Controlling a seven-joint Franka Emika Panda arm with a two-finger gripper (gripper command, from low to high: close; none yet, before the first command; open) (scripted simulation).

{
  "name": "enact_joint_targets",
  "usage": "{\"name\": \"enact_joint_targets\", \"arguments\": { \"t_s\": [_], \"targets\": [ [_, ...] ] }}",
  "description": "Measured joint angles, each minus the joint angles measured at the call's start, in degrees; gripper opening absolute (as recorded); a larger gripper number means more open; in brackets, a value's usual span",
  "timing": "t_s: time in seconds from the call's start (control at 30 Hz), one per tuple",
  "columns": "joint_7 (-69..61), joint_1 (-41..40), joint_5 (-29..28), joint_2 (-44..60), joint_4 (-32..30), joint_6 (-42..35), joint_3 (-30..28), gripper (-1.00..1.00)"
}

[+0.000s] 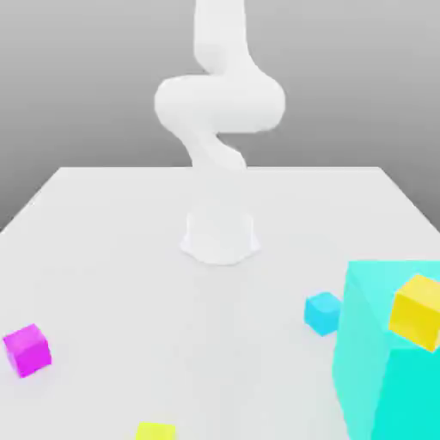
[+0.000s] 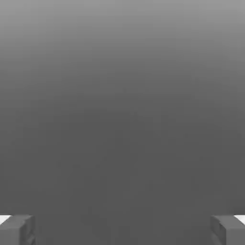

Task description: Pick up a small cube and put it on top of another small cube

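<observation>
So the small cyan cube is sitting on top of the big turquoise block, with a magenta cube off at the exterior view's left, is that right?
Not quite. In the exterior view the small cyan cube sits on the table beside the big turquoise block, at its left; it is a yellow cube that appears on the block. The magenta cube is indeed at the left.

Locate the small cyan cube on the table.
In the exterior view, the small cyan cube sits right of centre, beside the huge turquoise block.
</observation>
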Motion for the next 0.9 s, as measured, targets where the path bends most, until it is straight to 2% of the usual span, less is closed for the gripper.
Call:
{"name": "enact_joint_targets", "arguments": {
  "t_s": [0.23,0.47,0.6,0.67,0.73,0.8,0.9],
  "targets": [
    [-1.26,7.18,4.58,12.45,-12.04,10.24,3.89,0.0],
    [-0.89,14.49,7.28,25.97,-24.65,21.37,10.23,0.0],
    [2.1,17.71,5.4,35.14,-32.61,28.89,15.16,0.0],
    [4.44,17.71,2.3,39.34,-33.81,32.32,15.91,0.0],
    [7.87,18.04,-2.74,43.58,-33.52,35.69,14.19,0.0],
    [11.58,21.58,-8.03,47.77,-32.83,39.04,9.34,0.0],
    [13.82,29.04,-10.76,53.9,-31.8,44.16,1.4,0.0]
  ]
}}
